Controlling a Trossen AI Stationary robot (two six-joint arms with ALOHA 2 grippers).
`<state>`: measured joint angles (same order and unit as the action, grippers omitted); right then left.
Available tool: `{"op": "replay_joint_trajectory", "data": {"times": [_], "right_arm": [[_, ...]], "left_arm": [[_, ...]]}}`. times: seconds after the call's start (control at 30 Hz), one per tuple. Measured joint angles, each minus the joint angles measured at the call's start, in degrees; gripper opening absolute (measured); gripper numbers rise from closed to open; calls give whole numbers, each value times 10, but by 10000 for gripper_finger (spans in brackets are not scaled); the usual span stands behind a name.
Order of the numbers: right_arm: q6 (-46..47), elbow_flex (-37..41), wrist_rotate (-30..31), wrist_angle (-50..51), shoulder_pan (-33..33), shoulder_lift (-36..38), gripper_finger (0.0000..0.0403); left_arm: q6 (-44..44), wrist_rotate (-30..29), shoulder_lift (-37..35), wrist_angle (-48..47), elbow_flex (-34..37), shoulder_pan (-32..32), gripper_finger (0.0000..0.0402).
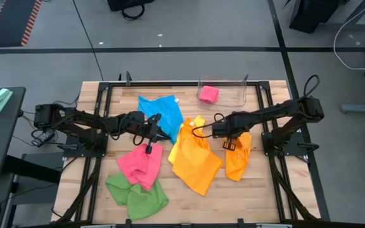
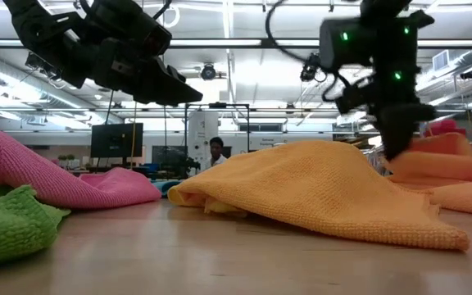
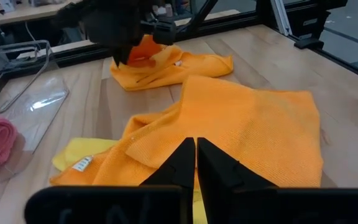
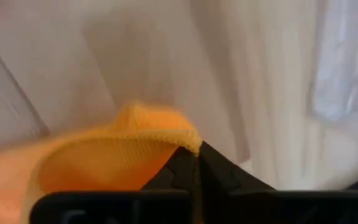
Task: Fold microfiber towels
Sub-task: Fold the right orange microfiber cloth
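Several microfiber towels lie loose on the wooden table: blue [image 1: 161, 111], pink [image 1: 139, 166], green [image 1: 135, 196], yellow [image 1: 192, 124], a large orange one [image 1: 196, 161], and a smaller orange one [image 1: 238, 159] on the right. My right gripper [image 1: 227, 142] points steeply down and is shut on the smaller orange towel [image 3: 166, 65]. My left gripper [image 3: 196, 149] is shut on nothing. It hovers nearly level over the blue towel's right side, facing the large orange towel [image 3: 253, 130]. My right gripper pinches a hemmed edge [image 4: 182, 140] of the smaller orange towel between its two fingertips, coming from above and pointing steeply down. The cloth bunches into a raised fold beside the fingers. The rest of the towel [image 2: 453, 168] lies on the table.
A clear plastic bin [image 1: 233, 95] stands at the table's far edge with a rolled pink towel [image 1: 208, 94] inside. Black frame rails [image 1: 103, 126] run along the table's left and right sides. Bare wood [image 1: 258, 202] shows at the near right. A person [image 2: 216, 152] sits far off in the room.
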<state>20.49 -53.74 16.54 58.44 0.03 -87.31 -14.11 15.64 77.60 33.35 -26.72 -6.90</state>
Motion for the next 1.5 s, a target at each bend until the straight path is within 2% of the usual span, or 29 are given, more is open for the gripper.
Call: {"op": "replay_joint_trajectory", "data": {"times": [0.13, 0.23, 0.5, 0.6, 0.7, 0.8, 0.97, 1.07, 1.17, 1.27, 1.5], "right_arm": [[0, -40, 63, -12, 2, 45, 14], [-30, -62, 102, -57, 5, 98, 14], [-165, -58, 72, -293, 27, 234, 13], [-181, -57, 47, -363, 44, 254, 13], [-183, -57, 19, -419, 60, 254, 13], [-182, -57, 4, -454, 79, 238, 13], [-182, -56, 5, -495, 113, 189, 14], [-174, -56, 14, -496, 133, 158, 14], [-172, -56, 36, -498, 150, 133, 14], [-157, -56, 50, -513, 156, 123, 14], [-132, -56, 50, -562, 168, 93, 14]], "left_arm": [[0, 0, 0, 36, 0, 10, 17], [3, 0, 0, 88, 0, 27, 17], [64, 1, 0, 224, 0, 62, 23], [129, -17, 0, 247, -9, 71, 18], [196, -34, 0, 229, -33, 91, 15], [183, -59, 8, 183, -61, 134, 18], [107, -198, 31, 110, -104, 216, 35], [102, -279, 36, 55, -114, 248, 45], [114, -323, 40, 39, -116, 271, 60], [133, -341, 45, 39, -116, 290, 78], [152, -345, 71, 65, -116, 309, 119]]}}
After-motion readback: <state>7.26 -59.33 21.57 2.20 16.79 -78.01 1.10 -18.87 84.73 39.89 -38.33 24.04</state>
